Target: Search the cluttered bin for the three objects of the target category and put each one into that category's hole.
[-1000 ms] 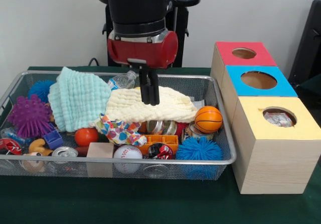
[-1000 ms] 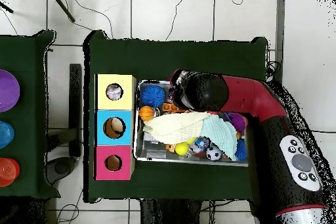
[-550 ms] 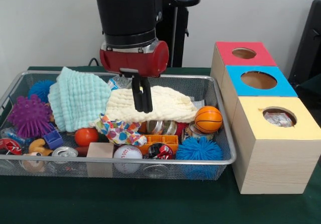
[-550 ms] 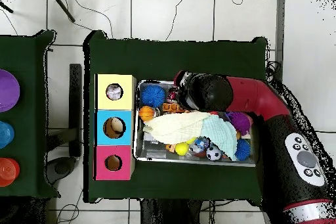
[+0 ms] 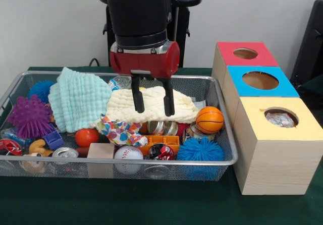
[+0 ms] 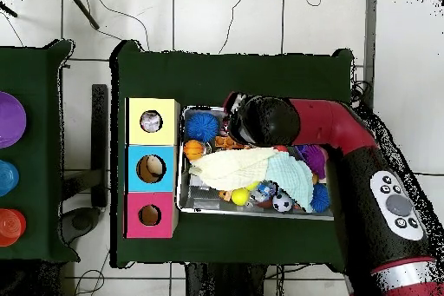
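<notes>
Three holes: pink-topped wooden box (image 5: 245,53), blue-topped wooden box (image 5: 260,80) and yellow-topped wooden box (image 5: 280,118) stand in a row at 3 o'clock of the wire mesh bin (image 5: 222,129); something pale and crumpled shows inside the yellow one's hole.
Target category: not told by the scene; from where the arm has gone, cloths look the likeliest guess.
Cloths on view: cream quilted cloth (image 5: 176,106) draped over the bin's middle; mint-green folded cloth (image 5: 78,99) at its 9 o'clock, touching it; confetti-print crumpled cloth (image 5: 118,130) tucked under its 7 o'clock edge.
Other clutter: small orange basketball (image 5: 209,120), white baseball (image 5: 128,154), blue spiky ball (image 5: 200,150), purple spiky ball (image 5: 29,116), drink cans partly buried beneath the cream cloth.
Gripper: red and black gripper (image 5: 151,102) hangs over the clutter on the bin's near side, in front of the cream cloth.
Jaws: spread wide, holding nothing; tips are in the air, well above the level of the cloth.
Step in hand: judged to be descent for a pinch on the cream cloth.
Doing it well: press the tips into a raised fold, not the flat; close fully so fabric bunches between them; lift straight up.
Risk: cloth could drag a can or the confetti cloth along.
</notes>
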{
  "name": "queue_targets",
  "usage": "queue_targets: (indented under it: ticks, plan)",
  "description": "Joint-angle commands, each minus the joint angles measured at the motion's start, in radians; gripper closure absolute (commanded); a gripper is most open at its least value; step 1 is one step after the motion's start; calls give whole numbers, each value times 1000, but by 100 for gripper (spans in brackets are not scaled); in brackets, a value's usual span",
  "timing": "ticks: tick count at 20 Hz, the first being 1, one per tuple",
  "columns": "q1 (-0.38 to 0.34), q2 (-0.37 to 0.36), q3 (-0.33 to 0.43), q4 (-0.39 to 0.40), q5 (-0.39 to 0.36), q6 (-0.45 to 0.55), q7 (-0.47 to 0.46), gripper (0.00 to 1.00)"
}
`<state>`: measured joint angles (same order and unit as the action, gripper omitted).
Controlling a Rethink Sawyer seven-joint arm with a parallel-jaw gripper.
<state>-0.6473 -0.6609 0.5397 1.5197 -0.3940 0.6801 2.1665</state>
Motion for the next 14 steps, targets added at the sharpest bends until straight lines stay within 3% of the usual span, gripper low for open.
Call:
queue_targets:
  ticks: [1, 14]
  plan:
    - [-34, 35, 74, 36, -94, 36, -303, 0]
    - [-79, 45, 114, 20, -135, 81, -349, 0]
